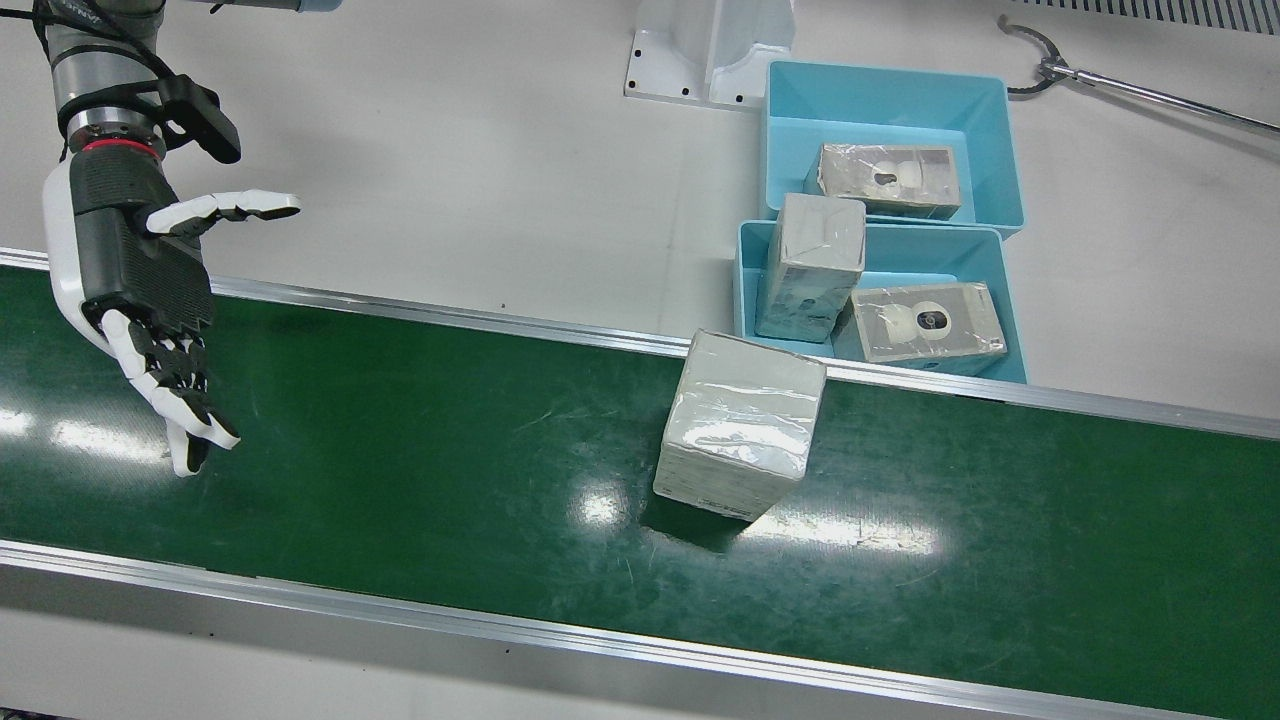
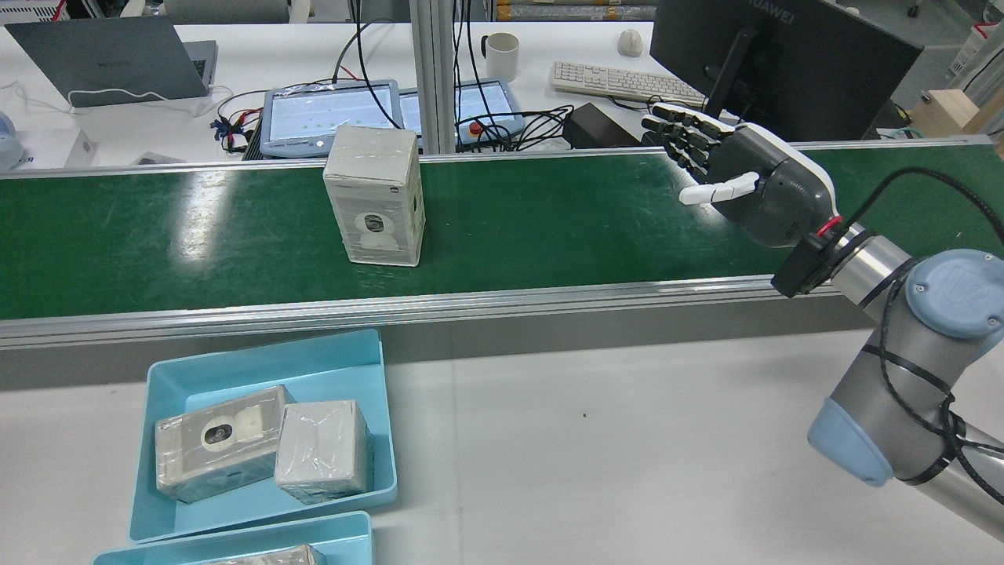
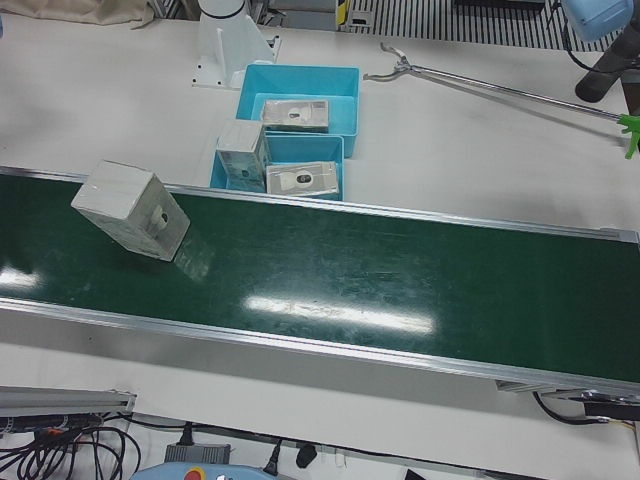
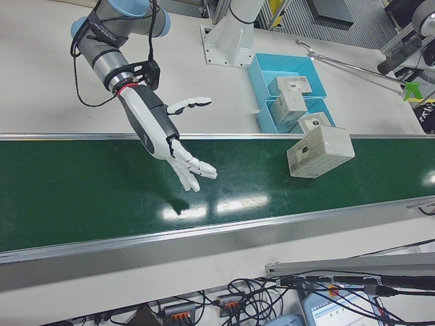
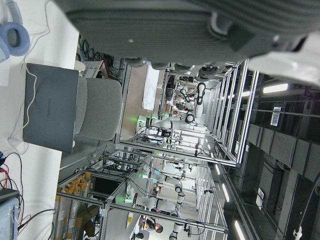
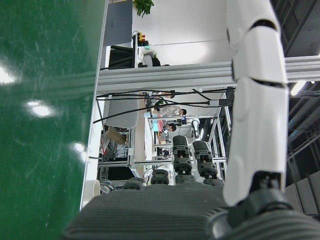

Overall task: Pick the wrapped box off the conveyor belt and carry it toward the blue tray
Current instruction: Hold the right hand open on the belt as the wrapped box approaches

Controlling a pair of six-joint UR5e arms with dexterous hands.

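Our right hand [image 1: 140, 300] hangs over the green conveyor belt [image 1: 400, 440], fingers spread wide and holding nothing, well apart from the plastic-wrapped grey box [image 1: 740, 425]. That box stands upright on the belt, just beside the nearer light-blue plastic tray [image 1: 745, 270], which already holds two wrapped boxes. We judge the slick film could slip in our grasp, or a sideways approach could topple the tall box.

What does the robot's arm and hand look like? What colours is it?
The right arm is a silver tube with light blue caps at its joints and black cable wound round it. A red ring marks the wrist. The right hand has a dark grey palm with a white edge, and black-and-white fingers.
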